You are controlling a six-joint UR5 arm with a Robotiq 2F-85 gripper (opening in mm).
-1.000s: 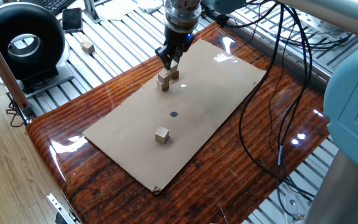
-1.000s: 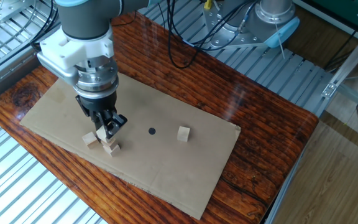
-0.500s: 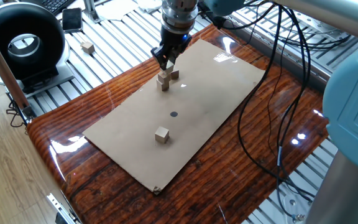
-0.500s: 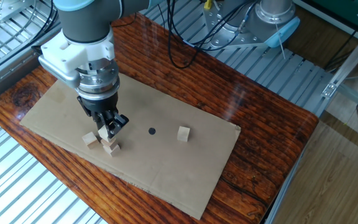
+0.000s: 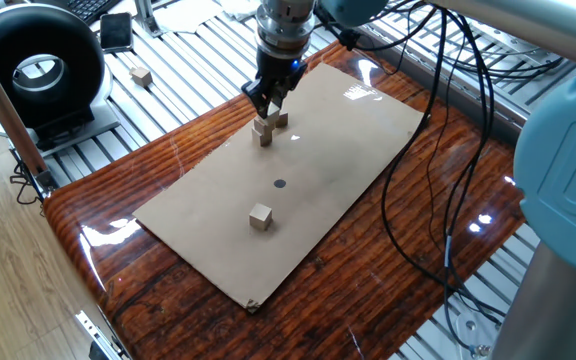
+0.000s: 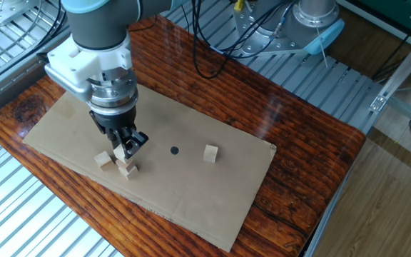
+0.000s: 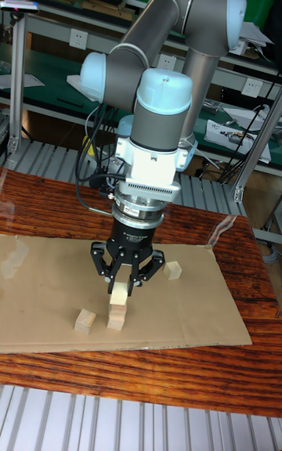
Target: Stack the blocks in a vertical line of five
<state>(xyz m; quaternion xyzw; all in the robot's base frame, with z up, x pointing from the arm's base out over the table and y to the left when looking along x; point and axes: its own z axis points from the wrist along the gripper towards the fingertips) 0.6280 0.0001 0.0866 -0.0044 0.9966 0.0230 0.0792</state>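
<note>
Light-tan wooden cubes are spread over a flat brown cardboard sheet [image 5: 298,180] that lies on a glossy, dark red-brown wooden table [image 5: 438,250]. A short stack of two blocks [image 7: 117,316] is seen near one end of the sheet. Directly above it, a third block [image 7: 118,293] is clamped between the two fingers of the gripper [image 7: 120,288]; whether this block rests on the stack or sits just over it cannot be told. The gripper points straight down and is carried by a grey and pale-blue UR5 arm [image 7: 160,106].

A loose block [image 7: 84,321] lies on the sheet just beside the stack. In the tall fixed view it is to the left of the stack; in the other fixed view it appears at the stack's left as well [image 6: 103,158]. Another single block [image 5: 259,216] sits well apart from the stack, towards the opposite end of the sheet, beyond a small black dot [image 5: 279,184] marked near the sheet's middle.

Off the table, one more small wooden cube [image 5: 142,76] rests on a ribbed metal surface [image 5: 183,70], near a black ring-shaped device [image 5: 36,72]. Black cables [image 5: 438,150] hang across the far side of the table.
</note>
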